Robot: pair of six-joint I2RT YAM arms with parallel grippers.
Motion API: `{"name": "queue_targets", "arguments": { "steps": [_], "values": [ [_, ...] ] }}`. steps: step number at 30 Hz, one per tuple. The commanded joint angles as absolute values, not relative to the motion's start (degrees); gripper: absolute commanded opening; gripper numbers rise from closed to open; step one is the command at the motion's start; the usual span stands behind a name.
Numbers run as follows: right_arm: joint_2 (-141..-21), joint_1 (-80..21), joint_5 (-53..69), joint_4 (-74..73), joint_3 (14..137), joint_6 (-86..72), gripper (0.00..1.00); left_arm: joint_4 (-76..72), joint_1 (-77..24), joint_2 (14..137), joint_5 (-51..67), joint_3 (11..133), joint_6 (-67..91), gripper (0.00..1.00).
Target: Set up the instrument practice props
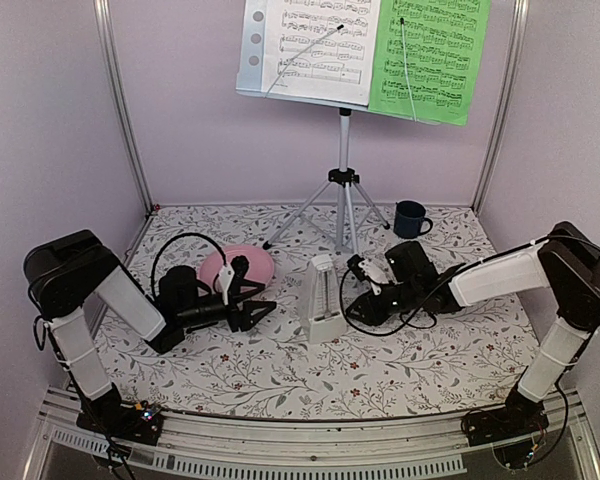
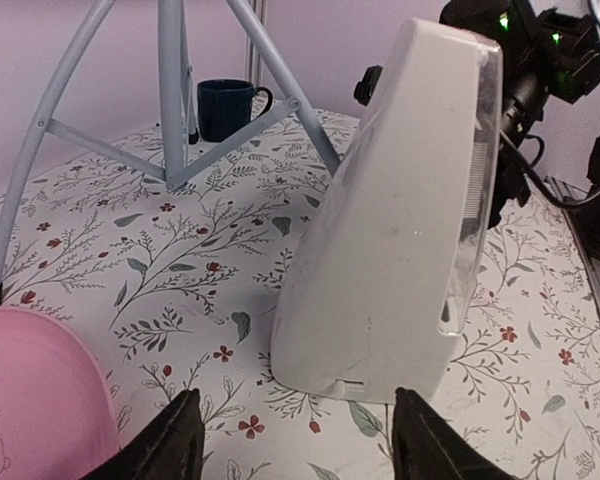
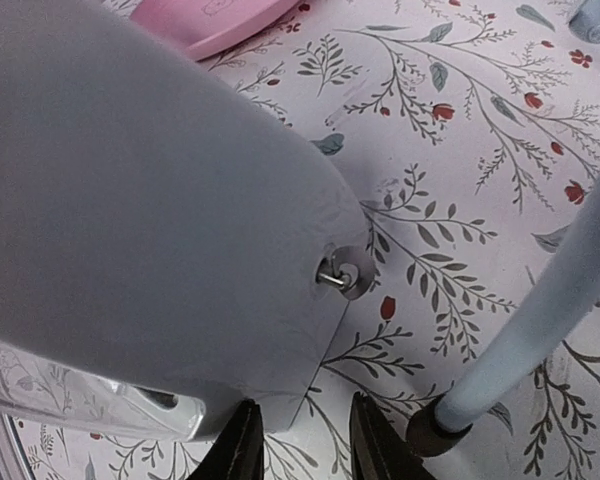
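Cloth [image 1: 280,375] with leafy sprigs under metronome [image 1: 325,300], lilac walls [image 1: 200,130] behind

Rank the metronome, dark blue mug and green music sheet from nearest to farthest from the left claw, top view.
1. Metronome, just right of the left claw.
2. Dark blue mug, back right.
3. Green music sheet, high on the stand.

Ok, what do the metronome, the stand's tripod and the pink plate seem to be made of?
Metronome: probably moulded white plastic, smooth matte shell, clear front cover, small metal pin on its side. Tripod: thin metal tubing, pale silver, with a dark foot tip, likely rubber. Pink plate: likely plastic, smooth and matte, though glazed ceramic cannot be excluded.
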State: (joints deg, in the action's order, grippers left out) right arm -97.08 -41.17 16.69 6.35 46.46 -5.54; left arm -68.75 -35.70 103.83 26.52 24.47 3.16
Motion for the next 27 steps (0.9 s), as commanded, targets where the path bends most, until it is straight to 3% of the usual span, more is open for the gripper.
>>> {"name": "queue_targets", "arguments": {
  "steps": [1, 15, 22, 27],
  "values": [
    [-100.13, -43.48, 19.23, 11.45, 47.62, -4.64, 0.32, -70.24, -35.6, 102.44, 27.52, 23.74, 4.12, 0.65],
    [-105.09, -52.1, 25.18, 23.36, 50.35, -11.87, 0.34, -61.51, -41.78, 90.62, 17.41, 19.06, 6.95, 0.75],
    [-97.55, -51.83, 21.86, 26.93, 41.63, -13.77, 0.43, -61.21, -50.83, 89.0, 4.21, 20.15, 10.27, 0.85],
    [-94.1, -50.45, 20.06, 29.06, 37.93, -15.33, 0.56, -57.83, -55.62, 90.22, -6.21, 23.84, 10.36, 0.99]
  ]
}}
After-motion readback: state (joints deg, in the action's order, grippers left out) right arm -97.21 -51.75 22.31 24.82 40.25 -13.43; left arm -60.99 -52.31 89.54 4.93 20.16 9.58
